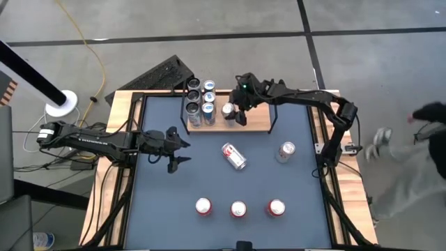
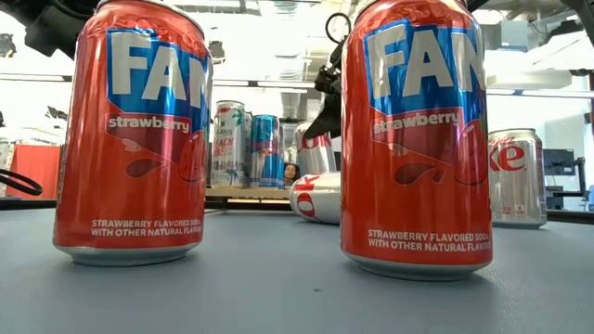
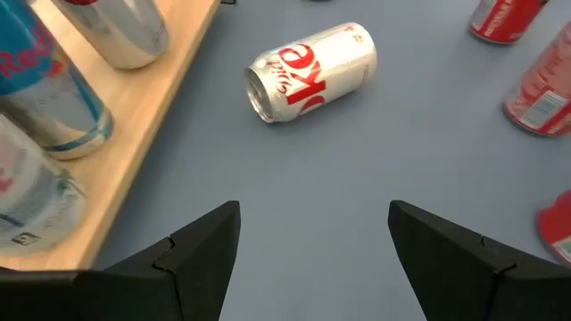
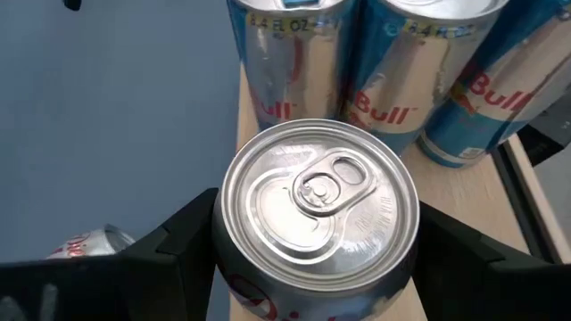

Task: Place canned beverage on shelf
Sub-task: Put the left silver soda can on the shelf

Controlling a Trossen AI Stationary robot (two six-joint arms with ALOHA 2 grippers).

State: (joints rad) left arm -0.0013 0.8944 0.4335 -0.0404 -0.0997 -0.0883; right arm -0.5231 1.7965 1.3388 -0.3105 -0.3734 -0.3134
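My right gripper (image 1: 234, 111) is shut on a silver can (image 4: 319, 192) over the light-wood shelf (image 1: 256, 120), next to several tall cans (image 1: 198, 104) standing at the shelf's left end. The shelf also shows in the right wrist view (image 4: 482, 205). My left gripper (image 1: 182, 150) hangs open and empty over the table's left middle. Its fingers (image 3: 196, 250) point toward a silver Diet Coke can (image 3: 310, 71) that lies on its side on the mat. My right gripper pinches the silver can by its upper wall (image 4: 234, 283), just under the rim, one finger (image 4: 169, 259) on each side. The fingers come at a slant, about halfway between straight down and level. The can is upright, top up, over the shelf board. Whether its base rests on the board I cannot tell.
An upright silver can (image 1: 286, 151) stands right of the lying one. Three red cans (image 1: 238, 208) stand in a row near the front edge. Two of them (image 2: 418, 139) fill the low view. A person (image 1: 418, 139) is beyond the table's right side.
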